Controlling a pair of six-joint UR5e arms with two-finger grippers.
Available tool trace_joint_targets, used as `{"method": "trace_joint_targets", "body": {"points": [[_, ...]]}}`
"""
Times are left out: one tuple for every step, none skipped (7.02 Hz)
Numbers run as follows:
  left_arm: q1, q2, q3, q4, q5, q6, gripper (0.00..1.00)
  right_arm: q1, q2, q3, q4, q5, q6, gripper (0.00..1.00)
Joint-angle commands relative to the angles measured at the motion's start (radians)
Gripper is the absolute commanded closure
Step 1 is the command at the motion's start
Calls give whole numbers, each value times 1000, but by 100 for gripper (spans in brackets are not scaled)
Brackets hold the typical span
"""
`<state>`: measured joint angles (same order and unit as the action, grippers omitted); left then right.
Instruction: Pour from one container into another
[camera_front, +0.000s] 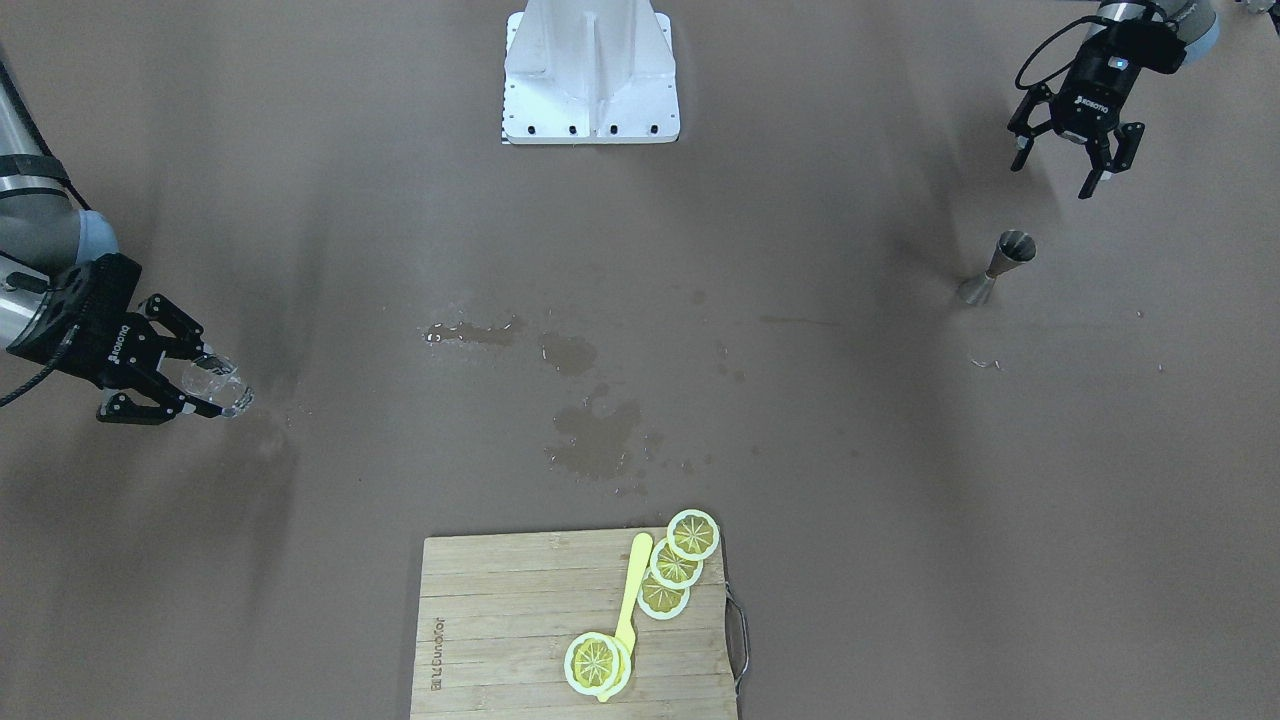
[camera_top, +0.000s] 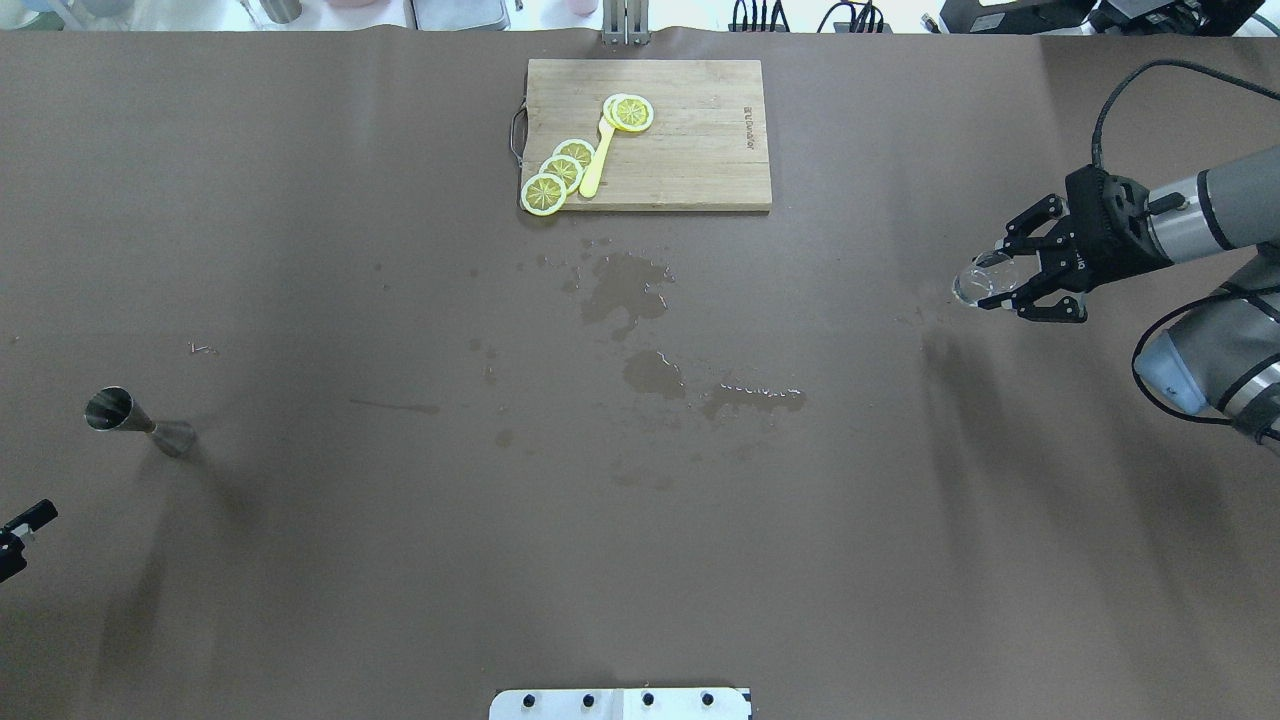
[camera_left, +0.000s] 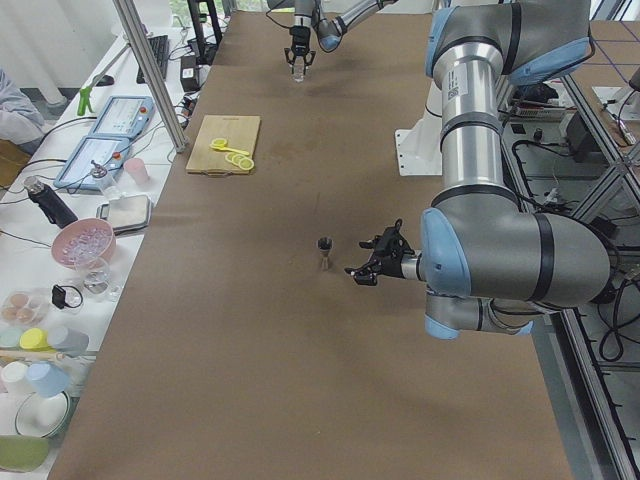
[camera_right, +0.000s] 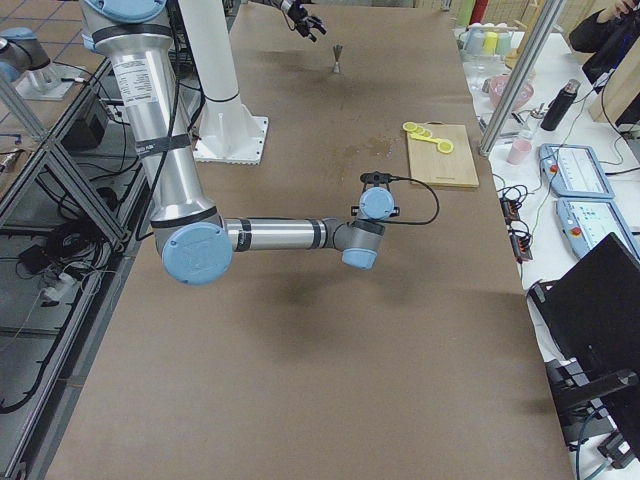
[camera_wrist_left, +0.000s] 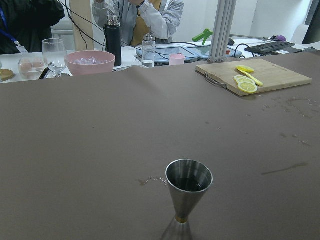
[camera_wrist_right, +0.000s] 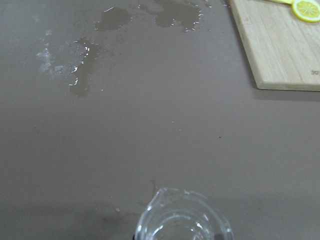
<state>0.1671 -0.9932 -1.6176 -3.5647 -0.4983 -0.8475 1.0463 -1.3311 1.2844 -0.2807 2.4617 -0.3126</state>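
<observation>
The small clear glass cup (camera_front: 218, 386) hangs above the brown table at its right end, and my right gripper (camera_front: 203, 386) is shut on it. The right wrist view shows the cup's rim and pouring lip (camera_wrist_right: 182, 220) at the bottom edge. In the overhead view the same cup (camera_top: 983, 279) sits in the right gripper (camera_top: 1008, 284). The steel jigger (camera_front: 998, 267) stands upright on the table at the far left end (camera_top: 135, 422). My left gripper (camera_front: 1068, 168) hovers open a short way in front of it, holding nothing. The left wrist view looks down at the jigger (camera_wrist_left: 188, 190), which has dark liquid inside.
A wooden cutting board (camera_top: 690, 160) with lemon slices (camera_top: 560, 175) and a yellow utensil lies at the table's far middle. Wet patches (camera_top: 640, 300) spread across the table's centre. The robot's white base plate (camera_front: 590, 95) is on the near side. People and dishes sit beyond the far edge.
</observation>
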Motion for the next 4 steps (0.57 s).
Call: {"method": "trace_joint_targets", "body": {"points": [[15,-36,27,21,95,-1,1,40,1,15,0,2,3,100],[14,-54,25,35,116,10,2,40,3,15,0,3,4,100],[20,-82,24,37,122,10,10,35,3,27,0,5,4,100],[22,-100,21,70,123,8,22,35,13,35,-9,3,7,100]]}}
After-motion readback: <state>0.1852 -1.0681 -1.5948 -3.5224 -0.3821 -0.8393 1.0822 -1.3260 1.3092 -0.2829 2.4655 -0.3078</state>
